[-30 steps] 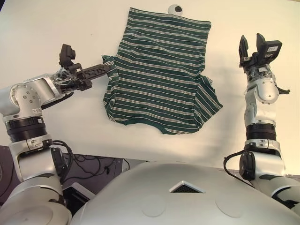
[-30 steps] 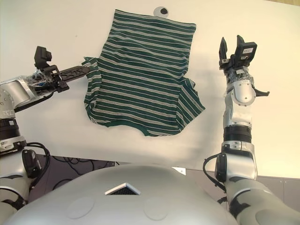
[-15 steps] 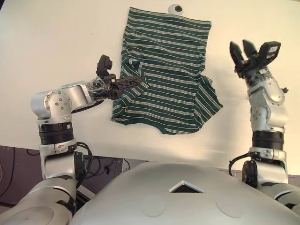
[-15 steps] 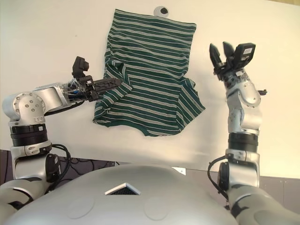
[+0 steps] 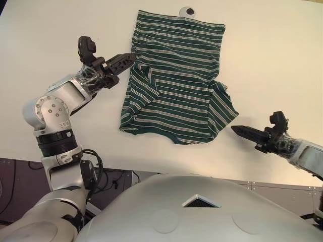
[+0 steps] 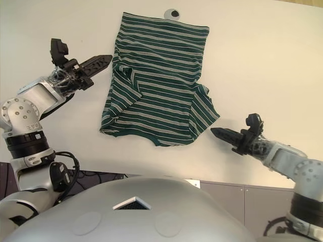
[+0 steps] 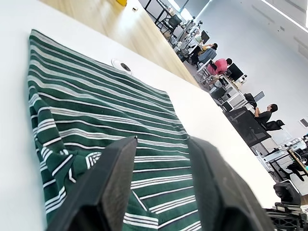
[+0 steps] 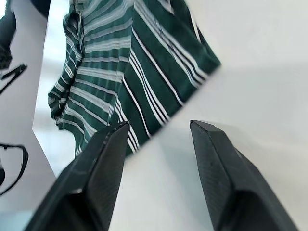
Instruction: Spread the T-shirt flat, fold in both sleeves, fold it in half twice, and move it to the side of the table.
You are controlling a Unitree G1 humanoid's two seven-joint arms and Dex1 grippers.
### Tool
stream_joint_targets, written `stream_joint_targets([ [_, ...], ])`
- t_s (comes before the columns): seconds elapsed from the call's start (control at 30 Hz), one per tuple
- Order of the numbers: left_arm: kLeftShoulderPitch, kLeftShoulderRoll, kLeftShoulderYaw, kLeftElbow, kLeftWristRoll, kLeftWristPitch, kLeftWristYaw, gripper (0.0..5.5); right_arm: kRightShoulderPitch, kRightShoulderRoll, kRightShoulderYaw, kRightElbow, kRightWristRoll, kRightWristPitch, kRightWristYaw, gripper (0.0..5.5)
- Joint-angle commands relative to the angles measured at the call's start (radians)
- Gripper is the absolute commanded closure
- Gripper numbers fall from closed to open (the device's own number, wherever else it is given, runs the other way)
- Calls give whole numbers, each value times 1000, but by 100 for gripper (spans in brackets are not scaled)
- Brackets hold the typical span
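Right gripper [image 5: 236,129] dropped beside the T-shirt [image 5: 176,85]; left gripper [image 5: 131,55] opened.

Silver arms [image 5: 50,108], black joint bands [image 5: 53,137], looped black cables [image 5: 93,169], black left gripper [image 5: 130,55], black right gripper [image 5: 235,129]

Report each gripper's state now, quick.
Left gripper: open, holding nothing, at the edge of the T-shirt.
Right gripper: open, holding nothing, over bare table beside the T-shirt.
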Motion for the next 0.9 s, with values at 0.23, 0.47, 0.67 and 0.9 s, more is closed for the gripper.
stream_joint_targets([
  [0.23, -22, 6, 0, 29, -1, -5, 25, 358, -50, 115, -32, 4, -3, -23, -217, 398],
  [0.47, -27, -2, 11, 46, -5, -13, 43, 358, -145, 144, -23, -85, 132, -32, -261, 517],
  [0.67, -47, 6, 4, 62, 1, -18, 40, 358, -220, 124, 82, -122, 217, -17, -347, 546],
  [0.9, -25, 20, 9, 67, 12, -35, 38, 358, -127, 20, 2, -27, 148, -42, -315, 481],
])
